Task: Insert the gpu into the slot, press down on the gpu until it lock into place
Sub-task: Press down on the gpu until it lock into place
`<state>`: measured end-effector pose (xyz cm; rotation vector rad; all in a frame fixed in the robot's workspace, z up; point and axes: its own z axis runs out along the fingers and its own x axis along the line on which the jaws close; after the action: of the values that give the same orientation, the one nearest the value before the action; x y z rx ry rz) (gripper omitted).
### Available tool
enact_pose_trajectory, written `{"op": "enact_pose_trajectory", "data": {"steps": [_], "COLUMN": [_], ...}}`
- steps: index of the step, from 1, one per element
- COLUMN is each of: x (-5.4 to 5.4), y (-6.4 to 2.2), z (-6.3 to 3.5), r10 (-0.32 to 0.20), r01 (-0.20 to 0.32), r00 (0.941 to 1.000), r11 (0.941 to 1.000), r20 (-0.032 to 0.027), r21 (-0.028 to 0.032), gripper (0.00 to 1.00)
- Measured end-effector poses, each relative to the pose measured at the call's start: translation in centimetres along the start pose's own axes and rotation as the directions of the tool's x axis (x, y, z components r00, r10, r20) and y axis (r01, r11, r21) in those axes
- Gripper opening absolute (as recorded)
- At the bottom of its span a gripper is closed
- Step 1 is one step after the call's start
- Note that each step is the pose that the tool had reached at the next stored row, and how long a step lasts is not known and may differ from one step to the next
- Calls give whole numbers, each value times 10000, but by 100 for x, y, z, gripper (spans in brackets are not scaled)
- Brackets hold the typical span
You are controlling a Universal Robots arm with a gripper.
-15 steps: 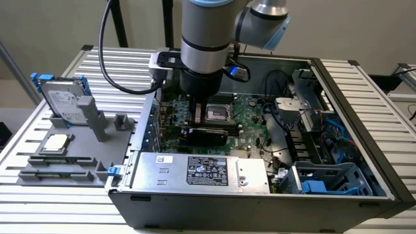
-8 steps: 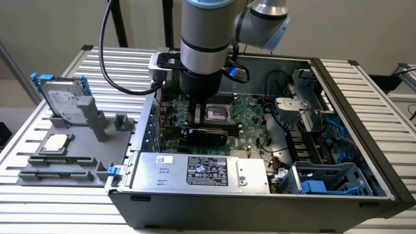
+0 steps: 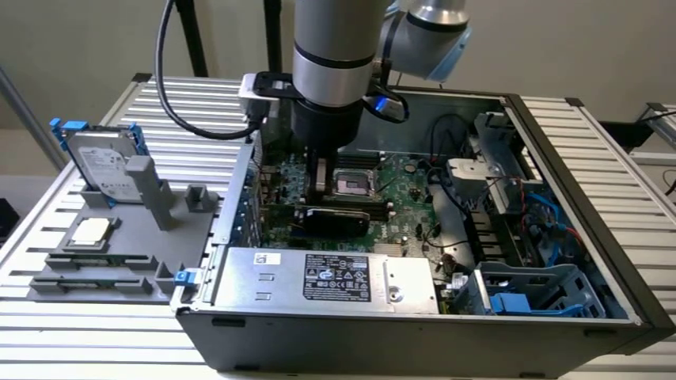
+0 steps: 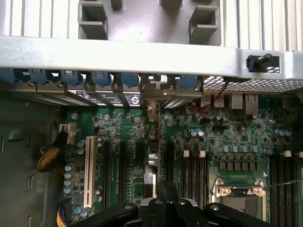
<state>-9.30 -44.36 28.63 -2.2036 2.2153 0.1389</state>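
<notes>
Hanging shut with nothing between them, the fingers (image 4: 163, 201) of the gripper (image 4: 167, 190) sit at the top edge of the gpu (image 4: 151, 163). It stands edge-on in its slot on the motherboard (image 4: 213, 137), long axis running from the fingers toward the case's rear wall (image 4: 142, 56).

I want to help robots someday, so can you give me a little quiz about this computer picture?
1. True or false: the gripper is shut, right over the gpu.
2. Where does the hard drive stand? A) outside the case, at the exterior view's left B) inside it C) in the gripper
3. Fill in: the motherboard is coloured ___.
Key: 1 true; 2 A; 3 green.
</notes>
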Motion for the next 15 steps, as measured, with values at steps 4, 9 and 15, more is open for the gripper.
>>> {"op": "enact_pose_trajectory", "data": {"steps": [4,9,15], "x": [3,13,14], "y": [3,43,89], "z": [-29,-28,-26], "r10": [-8,8,36], "r01": [8,-4,-23], "r00": [9999,9998,9998], "r11": [10000,9997,9968], "r20": [124,179,173], "r21": [0,-257,-794], "gripper": [11,11,11]}}
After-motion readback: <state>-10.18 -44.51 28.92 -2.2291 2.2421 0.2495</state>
